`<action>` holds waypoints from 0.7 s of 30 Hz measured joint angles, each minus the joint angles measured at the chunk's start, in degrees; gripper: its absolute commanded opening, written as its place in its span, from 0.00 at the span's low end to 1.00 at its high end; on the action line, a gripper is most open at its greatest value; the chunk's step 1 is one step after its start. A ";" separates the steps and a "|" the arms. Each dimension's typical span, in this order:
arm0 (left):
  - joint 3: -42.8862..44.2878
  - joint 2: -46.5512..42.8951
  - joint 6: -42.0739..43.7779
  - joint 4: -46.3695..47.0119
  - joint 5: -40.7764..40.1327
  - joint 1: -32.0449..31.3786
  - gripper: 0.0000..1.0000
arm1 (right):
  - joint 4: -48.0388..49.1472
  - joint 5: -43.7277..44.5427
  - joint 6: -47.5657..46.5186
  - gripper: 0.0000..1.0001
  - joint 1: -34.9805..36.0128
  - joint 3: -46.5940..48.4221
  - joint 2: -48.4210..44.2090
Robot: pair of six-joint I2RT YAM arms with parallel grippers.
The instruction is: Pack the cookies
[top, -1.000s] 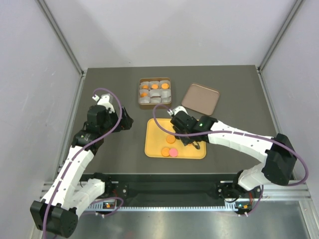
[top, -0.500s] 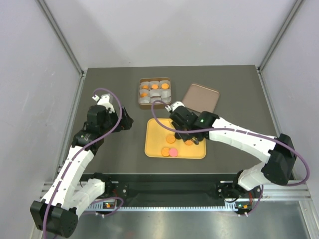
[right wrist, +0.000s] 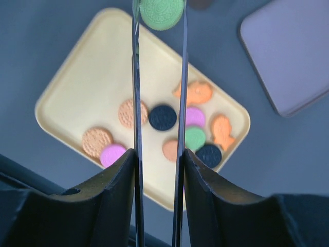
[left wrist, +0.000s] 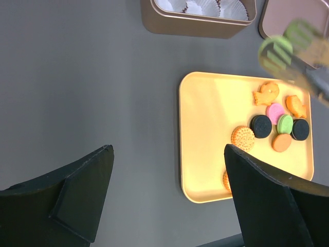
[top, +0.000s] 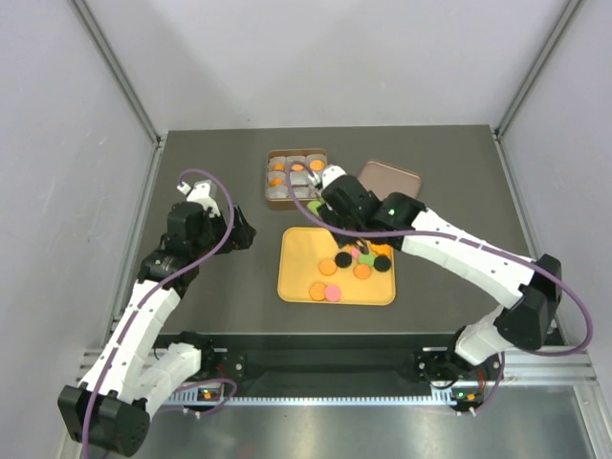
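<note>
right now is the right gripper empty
No, the right gripper pinches a green cookie between its fingertips.

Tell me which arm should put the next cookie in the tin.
Right. The right pincer is shut on a green cookie and hangs above the top edge of the yellow tray. The left pincer is open and empty, off to the left of the yellow tray.

walls [top: 316, 57]: pale grey | table [top: 210, 163]: dark grey | corner posts [top: 119, 72]: metal
</note>
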 measured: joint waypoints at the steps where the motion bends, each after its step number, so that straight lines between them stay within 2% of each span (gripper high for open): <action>1: 0.00 0.00 0.00 0.00 0.00 0.00 0.93 | 0.26 -0.11 -0.17 0.39 -0.48 1.14 0.66; 9: 0.00 0.00 0.00 0.00 0.00 0.00 0.93 | 9.44 -4.70 -1.18 0.38 -7.82 12.22 14.49; 16: 0.00 0.02 0.02 0.00 -0.02 0.00 0.93 | 13.07 -7.72 -1.14 0.38 -11.80 18.67 26.67; 21: 0.00 0.02 0.00 0.00 -0.13 0.00 0.93 | 14.23 -9.03 -1.05 0.38 -12.76 20.11 29.86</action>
